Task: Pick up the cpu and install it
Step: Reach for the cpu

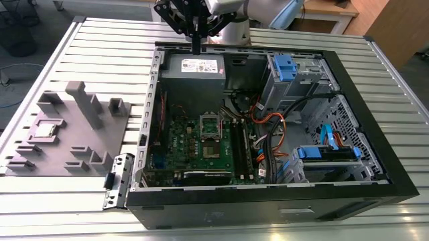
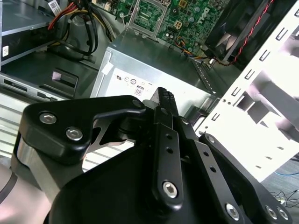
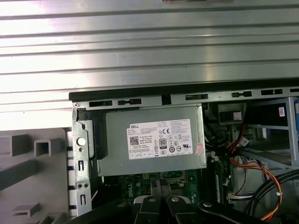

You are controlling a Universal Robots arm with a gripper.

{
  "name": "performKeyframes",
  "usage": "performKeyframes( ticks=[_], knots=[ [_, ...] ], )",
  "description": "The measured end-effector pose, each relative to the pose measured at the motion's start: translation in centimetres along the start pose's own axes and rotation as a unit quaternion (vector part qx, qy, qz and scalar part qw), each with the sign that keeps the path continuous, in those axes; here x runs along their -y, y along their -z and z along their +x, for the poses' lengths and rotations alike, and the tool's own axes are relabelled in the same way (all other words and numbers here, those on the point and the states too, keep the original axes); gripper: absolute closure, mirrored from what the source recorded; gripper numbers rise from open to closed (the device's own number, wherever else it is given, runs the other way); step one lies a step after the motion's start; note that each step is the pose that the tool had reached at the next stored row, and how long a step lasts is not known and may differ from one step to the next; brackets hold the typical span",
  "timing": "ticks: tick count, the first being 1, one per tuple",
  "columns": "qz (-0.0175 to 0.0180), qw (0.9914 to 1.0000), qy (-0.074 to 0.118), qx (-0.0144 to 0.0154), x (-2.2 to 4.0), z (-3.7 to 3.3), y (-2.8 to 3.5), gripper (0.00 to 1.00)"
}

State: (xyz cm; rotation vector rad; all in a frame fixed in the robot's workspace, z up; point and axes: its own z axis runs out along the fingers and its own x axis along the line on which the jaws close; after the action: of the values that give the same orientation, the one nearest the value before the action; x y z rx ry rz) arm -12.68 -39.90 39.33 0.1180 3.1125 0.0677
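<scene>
matt black tool (image 1: 196, 49), ribbed shiny metal table (image 1: 100, 50), matt grey plastic blocks (image 1: 87, 104)

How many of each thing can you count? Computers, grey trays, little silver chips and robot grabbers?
computer case: 1
grey tray: 1
cpu: 1
gripper: 1
Total: 4

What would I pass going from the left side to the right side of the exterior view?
cpu → tall grey block → green circuit board → orange wires → blue clip
</scene>
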Motion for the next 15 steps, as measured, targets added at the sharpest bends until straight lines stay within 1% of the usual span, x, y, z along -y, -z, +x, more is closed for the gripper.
performKeyframes(
  ticks=[3, 7, 13, 15],
  knots=[
    [0.0, 1.0, 0.0, 0.0, 0.02, 0.36, 0.01, 0.89],
    [0.0, 1.0, 0.0, 0.0, 0.04, 0.65, 0.01, 0.89],
    [0.0, 1.0, 0.0, 0.0, 0.04, 0.67, 0.01, 0.89],
    [0.0, 1.0, 0.0, 0.0, 0.06, 0.78, 0.01, 0.89]
  ],
)
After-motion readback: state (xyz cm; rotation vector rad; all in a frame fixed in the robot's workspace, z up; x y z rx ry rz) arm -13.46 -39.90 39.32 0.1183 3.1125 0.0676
